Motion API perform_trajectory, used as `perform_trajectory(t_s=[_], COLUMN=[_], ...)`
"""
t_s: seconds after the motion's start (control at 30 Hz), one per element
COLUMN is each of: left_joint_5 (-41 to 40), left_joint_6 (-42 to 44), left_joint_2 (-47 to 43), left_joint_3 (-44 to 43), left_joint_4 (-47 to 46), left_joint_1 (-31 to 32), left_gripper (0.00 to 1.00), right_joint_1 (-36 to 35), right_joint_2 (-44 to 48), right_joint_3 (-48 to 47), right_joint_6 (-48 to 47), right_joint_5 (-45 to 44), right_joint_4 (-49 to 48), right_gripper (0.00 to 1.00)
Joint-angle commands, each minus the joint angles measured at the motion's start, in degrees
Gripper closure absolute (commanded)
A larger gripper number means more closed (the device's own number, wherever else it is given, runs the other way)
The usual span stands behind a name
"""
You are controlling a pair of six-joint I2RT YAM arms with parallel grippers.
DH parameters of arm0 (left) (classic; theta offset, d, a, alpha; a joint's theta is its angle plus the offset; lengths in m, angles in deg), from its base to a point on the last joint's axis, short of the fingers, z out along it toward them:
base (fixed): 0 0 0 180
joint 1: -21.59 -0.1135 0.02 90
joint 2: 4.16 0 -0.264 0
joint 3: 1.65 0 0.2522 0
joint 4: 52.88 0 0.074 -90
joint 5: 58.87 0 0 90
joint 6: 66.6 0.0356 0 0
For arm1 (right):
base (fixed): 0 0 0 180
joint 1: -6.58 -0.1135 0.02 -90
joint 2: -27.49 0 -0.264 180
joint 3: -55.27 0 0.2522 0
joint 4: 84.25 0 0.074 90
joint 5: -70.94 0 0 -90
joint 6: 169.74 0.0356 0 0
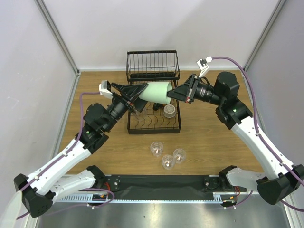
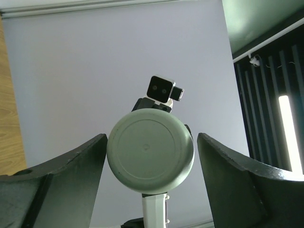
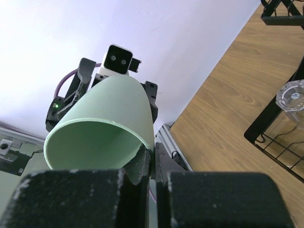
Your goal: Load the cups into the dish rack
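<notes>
Mint-green cup (image 1: 156, 92), black wire dish rack (image 1: 154, 132), clear tumblers (image 1: 167, 161), wood-grain table (image 1: 213, 137).

A wooden table (image 1: 213, 142) is lying between pale walls (image 1: 156, 23), and a black mat (image 1: 161, 183) is running along its near edge. Metal posts (image 1: 59, 38) are rising at the back corners. Overhead, a long lamp (image 2: 289, 133) is glowing among dark slats (image 2: 266, 95).
</notes>
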Motion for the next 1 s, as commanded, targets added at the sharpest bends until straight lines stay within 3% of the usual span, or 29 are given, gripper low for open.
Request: perform_trajectory(t_s=[0.0,0.17,0.2,0.23,0.27,0.3,0.33,0.43,0.5,0.63,0.73,0.83,0.97], left_joint_5=[0.8,2.8,2.5,1.8,1.8,1.8,1.9,-0.3,-1.5,-3.4,-6.1,-10.8,-16.5], left_joint_6=[-1.8,-1.8,-1.6,-1.6,-1.1,-0.9,0.1,7.9,17.9,33.8,43.2,52.7,58.0], left_joint_2=[0.3,1.6,1.2,0.8,0.6,0.3,-0.5,-1.2,-0.7,3.6,7.0,10.1,16.1], left_joint_3=[0.8,0.1,0.8,1.0,1.3,1.4,1.1,-2.9,-6.6,-17.2,-20.2,-21.1,-24.7], left_joint_4=[-4.8,-6.2,-6.5,-6.4,-6.2,-4.4,-3.0,6.8,13.2,28.2,31.5,32.7,38.0], left_joint_1=[0.4,0.4,0.4,0.4,0.4,0.1,0.0,-0.8,-1.0,-1.0,-0.5,1.0,4.5], left_gripper=[0.19,0.48,0.67,0.79,0.91,1.0,1.0,1.0,1.0,1.0,1.0,1.0,1.0], right_joint_1=[-0.4,-0.6,-0.7,-0.7,-0.6,-0.6,-0.4,0.9,2.4,6.1,9.5,13.1,16.1], right_joint_2=[-0.3,-1.1,-1.8,-2.0,-2.2,-2.7,-2.9,-3.0,-2.5,-1.5,-1.7,-0.7,2.6], right_joint_3=[-0.2,-1.0,-1.9,-2.3,-2.9,-4.1,-5.0,-8.1,-8.8,-10.1,-10.3,-8.8,-7.2], right_joint_6=[0.5,0.1,-0.2,-0.6,-1.6,-2.3,-3.2,-8.3,-11.7,-15.1,-16.9,-17.5,-17.8], right_joint_5=[1.5,1.5,1.4,1.0,0.5,0.0,-0.6,-6.2,-11.7,-23.8,-27.5,-25.8,-24.6], right_joint_4=[-3.3,-2.8,-0.9,0.2,1.5,5.1,7.6,19.8,28.5,41.9,49.2,51.5,53.4], right_gripper=[1.0,1.0,1.0,0.96,0.85,0.68,0.39,0.09,0.02,0.0,0.01,0.02,0.02])
